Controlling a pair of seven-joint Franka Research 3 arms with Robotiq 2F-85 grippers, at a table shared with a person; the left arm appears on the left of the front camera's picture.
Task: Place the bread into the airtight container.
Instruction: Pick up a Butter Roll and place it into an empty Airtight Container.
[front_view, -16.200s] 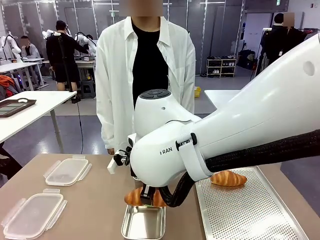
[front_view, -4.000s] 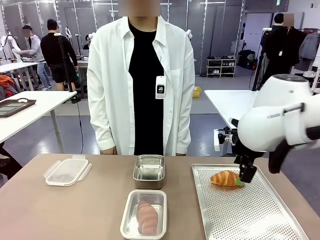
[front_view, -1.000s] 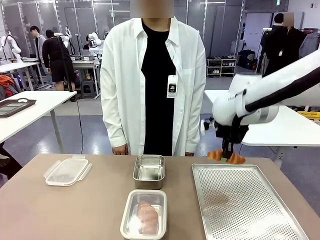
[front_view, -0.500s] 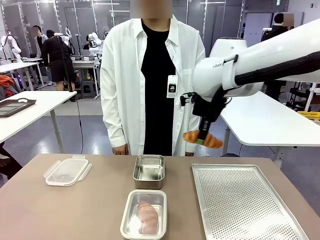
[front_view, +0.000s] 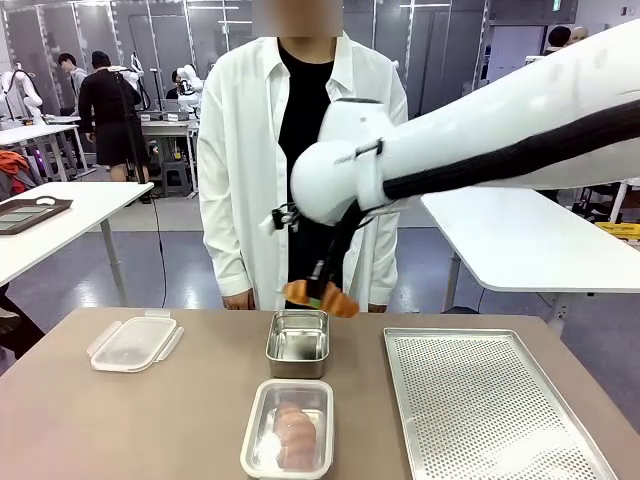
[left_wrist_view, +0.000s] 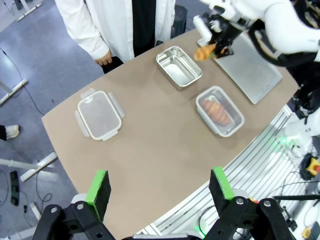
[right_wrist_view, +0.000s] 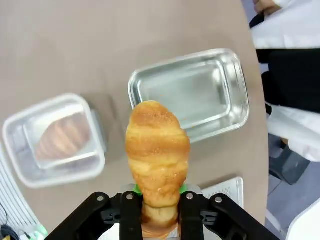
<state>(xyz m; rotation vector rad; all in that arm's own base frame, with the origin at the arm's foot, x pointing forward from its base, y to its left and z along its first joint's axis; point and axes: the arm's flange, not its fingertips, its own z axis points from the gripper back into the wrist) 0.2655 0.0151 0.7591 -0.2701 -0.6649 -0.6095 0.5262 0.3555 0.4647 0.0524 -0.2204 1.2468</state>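
A golden croissant (front_view: 322, 297) hangs in the air, with my right gripper (front_view: 324, 285) shut on it, just above the far right corner of the empty steel container (front_view: 297, 343). In the right wrist view the croissant (right_wrist_view: 157, 150) juts out over that container (right_wrist_view: 192, 95). The near container (front_view: 288, 428) holds another bread under a clear lid. My left gripper (left_wrist_view: 158, 185) stands open high above the table, its green pads (left_wrist_view: 98, 186) wide apart, with the croissant (left_wrist_view: 205, 51) far off.
A perforated metal tray (front_view: 490, 400) lies bare on the right. A clear plastic lid (front_view: 134, 343) rests at the far left of the table. A person in a white shirt stands at the far edge, right behind the steel container.
My right arm has swung left with the croissant, from over the tray's far edge to above the empty steel container, and dropped a little lower.
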